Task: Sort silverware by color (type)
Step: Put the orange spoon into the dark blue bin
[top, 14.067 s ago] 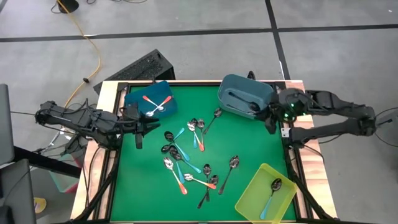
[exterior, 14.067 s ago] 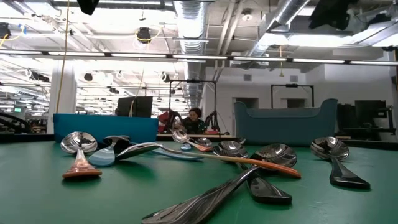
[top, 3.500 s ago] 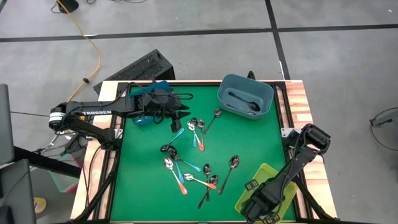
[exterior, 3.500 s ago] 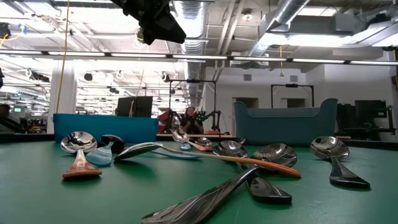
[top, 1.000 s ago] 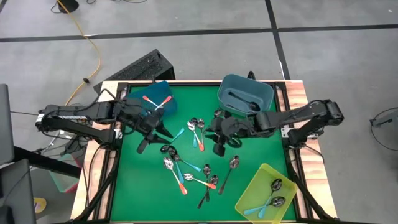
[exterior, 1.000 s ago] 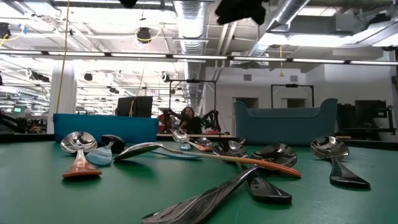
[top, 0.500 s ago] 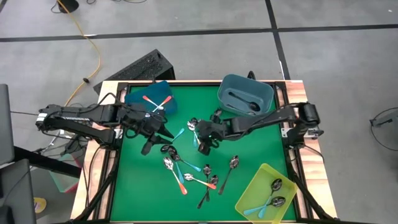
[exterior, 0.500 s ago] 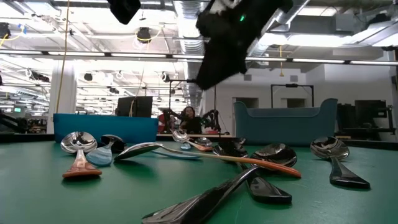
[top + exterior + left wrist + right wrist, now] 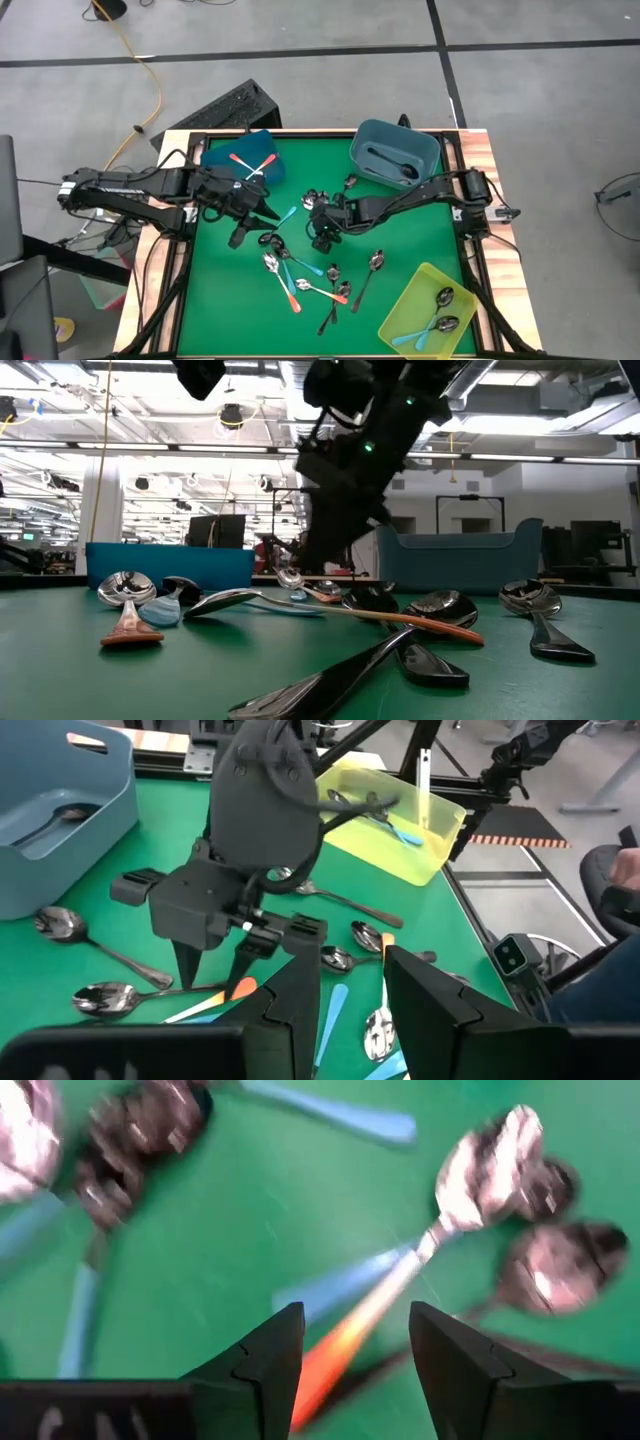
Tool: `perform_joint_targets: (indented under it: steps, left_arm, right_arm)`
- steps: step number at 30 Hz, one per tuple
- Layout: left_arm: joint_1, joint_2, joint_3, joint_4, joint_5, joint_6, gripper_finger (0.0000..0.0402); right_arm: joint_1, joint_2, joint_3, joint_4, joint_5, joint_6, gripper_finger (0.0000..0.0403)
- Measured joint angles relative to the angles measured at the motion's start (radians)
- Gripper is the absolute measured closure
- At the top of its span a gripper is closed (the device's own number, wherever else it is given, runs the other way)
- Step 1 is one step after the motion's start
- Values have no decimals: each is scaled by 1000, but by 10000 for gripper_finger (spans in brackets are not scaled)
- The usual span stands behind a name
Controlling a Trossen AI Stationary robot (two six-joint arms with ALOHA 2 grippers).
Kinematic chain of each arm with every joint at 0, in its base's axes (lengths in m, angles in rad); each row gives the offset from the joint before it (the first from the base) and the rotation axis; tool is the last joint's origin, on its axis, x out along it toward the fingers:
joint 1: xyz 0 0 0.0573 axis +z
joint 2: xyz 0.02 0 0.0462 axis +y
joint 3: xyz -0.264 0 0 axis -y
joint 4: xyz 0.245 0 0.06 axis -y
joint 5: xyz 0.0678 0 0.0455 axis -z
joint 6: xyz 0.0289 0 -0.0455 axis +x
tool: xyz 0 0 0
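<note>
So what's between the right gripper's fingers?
Right wrist view: the right gripper, open, hangs over an orange-handled spoon crossing a blue-handled spoon.

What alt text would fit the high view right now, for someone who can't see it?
Seen from above, the right arm's tool reaches down, fingers open, over shiny-bowled spoons with orange, light blue or dark handles, scattered on a green table. The left arm's tool hovers near a blue bin; a grey-blue bin and a yellow-green bin also hold spoons.
</note>
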Motion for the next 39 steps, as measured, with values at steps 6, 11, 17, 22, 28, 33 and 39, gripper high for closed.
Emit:
perform_joint_targets:
  steps: [6, 11, 17, 22, 28, 33, 39]
  left_arm:
    - [0, 0, 0, -5, -27, 0, 303]
    - [0, 0, 0, -6, -26, 0, 303]
    - [0, 0, 0, -17, -27, 0, 303]
    - [0, 0, 0, -19, -30, 0, 303]
    - [0, 0, 0, -19, -30, 0, 303]
    - [0, 0, 0, -19, -45, 1, 303]
    - [0, 0, 0, -19, -49, 1, 303]
  right_arm:
    - [-12, 22, -2, 21, 5, -3, 208]
    - [-18, 63, -4, 33, 18, -23, 213]
    - [-19, 115, 1, 35, 4, -30, 213]
    - [-21, 115, 1, 23, -1, -30, 223]
    - [-39, 115, 2, 1, -5, 36, 287]
    - [-39, 115, 2, -11, -9, 88, 360]
    - [-37, 114, 2, -7, -21, 117, 391]
